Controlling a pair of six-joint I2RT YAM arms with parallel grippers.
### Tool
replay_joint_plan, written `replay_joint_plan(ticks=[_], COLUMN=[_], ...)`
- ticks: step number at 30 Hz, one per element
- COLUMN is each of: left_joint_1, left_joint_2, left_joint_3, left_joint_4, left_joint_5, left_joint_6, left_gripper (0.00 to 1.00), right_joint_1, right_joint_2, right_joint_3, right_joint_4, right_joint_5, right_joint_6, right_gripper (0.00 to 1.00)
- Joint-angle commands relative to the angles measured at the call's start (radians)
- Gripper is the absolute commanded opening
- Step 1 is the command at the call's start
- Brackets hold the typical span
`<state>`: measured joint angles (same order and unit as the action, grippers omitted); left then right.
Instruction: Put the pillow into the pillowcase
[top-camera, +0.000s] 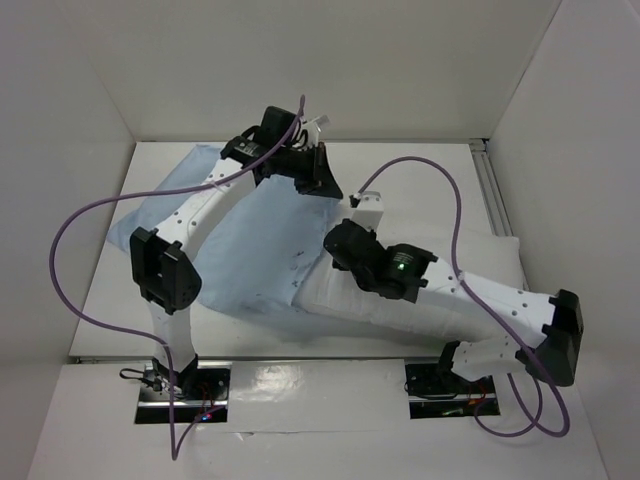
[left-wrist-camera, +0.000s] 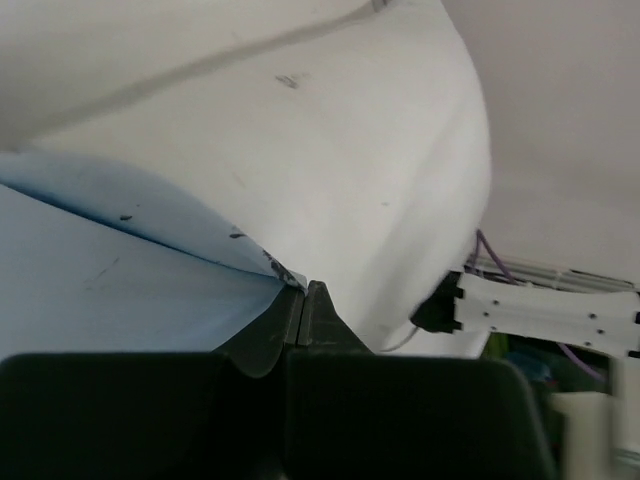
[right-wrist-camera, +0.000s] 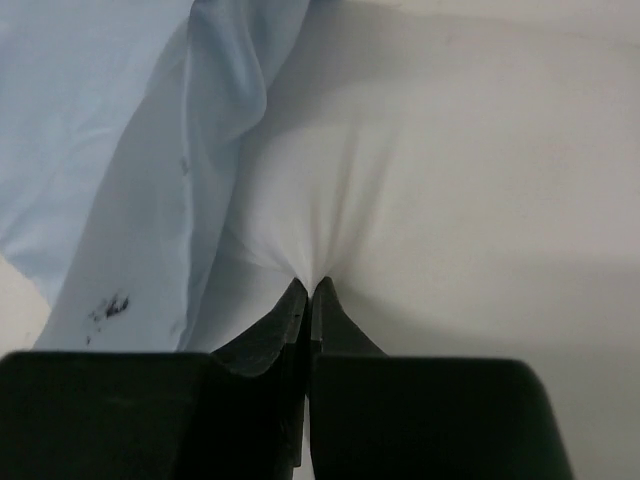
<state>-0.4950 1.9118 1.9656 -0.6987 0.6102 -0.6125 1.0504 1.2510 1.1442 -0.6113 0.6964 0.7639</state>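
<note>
The pillow (top-camera: 470, 275) lies along the right half of the worktop (top-camera: 110, 300), with its left end at or just inside the mouth of the pillowcase (top-camera: 250, 250), which spreads limp toward the far left corner. Most of the pillow shows bare, so I judge the stuffing barely begun, with the bulk yet to go in. The right hand (top-camera: 352, 222) is fully closed, pinching a pucker of white pillow cloth beside the mouth. The left hand (top-camera: 318, 180), near the far edge, is clamped on the blue hem
</note>
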Motion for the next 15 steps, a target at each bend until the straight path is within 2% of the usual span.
replay_joint_plan(ticks=[1, 3, 5, 6, 7, 9, 10, 11, 13, 15], left_joint_1=[-0.037, -0.027, 0.007, 0.007, 0.016, 0.016, 0.016, 0.016, 0.016, 0.016], left_joint_2=[-0.061, -0.071, -0.080, -0.080, -0.080, -0.080, -0.080, -0.080, -0.129, -0.180], left_joint_3=[-0.046, -0.085, -0.105, -0.105, -0.096, -0.035, -0.008, 0.033, 0.033, -0.025], left_joint_4=[0.115, 0.133, 0.070, 0.044, 0.015, -0.109, -0.154, -0.232, -0.274, -0.288], left_joint_5=[0.179, 0.191, 0.163, 0.146, 0.113, 0.050, -0.036, -0.088, -0.241, -0.363], left_joint_6=[-0.134, -0.145, -0.115, -0.092, -0.067, 0.006, 0.032, 0.072, 0.111, 0.122], left_gripper=[0.00, 0.00, 0.14, 0.49, 0.64, 0.80, 0.97, 1.00, 1.00, 0.99], right_joint_1=[-0.021, -0.035, -0.049, -0.067, -0.067, -0.088, -0.089, -0.104, -0.118, -0.150], right_joint_2=[0.053, 0.053, 0.053, 0.053, 0.053, 0.033, 0.033, 0.022, 0.022, 0.022], right_joint_3=[-0.058, -0.075, -0.102, -0.103, -0.113, -0.145, -0.146, -0.171, -0.172, -0.172], right_joint_4=[0.243, 0.269, 0.280, 0.289, 0.289, 0.300, 0.311, 0.311, 0.329, 0.341], right_joint_5=[0.135, 0.135, 0.144, 0.144, 0.144, 0.144, 0.144, 0.129, 0.115, 0.077], right_joint_6=[0.015, 0.003, 0.003, 0.003, 0.014, 0.014, 0.014, 0.014, 0.014, 0.003], right_gripper=[0.00, 0.00, 0.00, 0.00, 0.00, 0.00, 0.00, 0.00, 0.00, 0.00])
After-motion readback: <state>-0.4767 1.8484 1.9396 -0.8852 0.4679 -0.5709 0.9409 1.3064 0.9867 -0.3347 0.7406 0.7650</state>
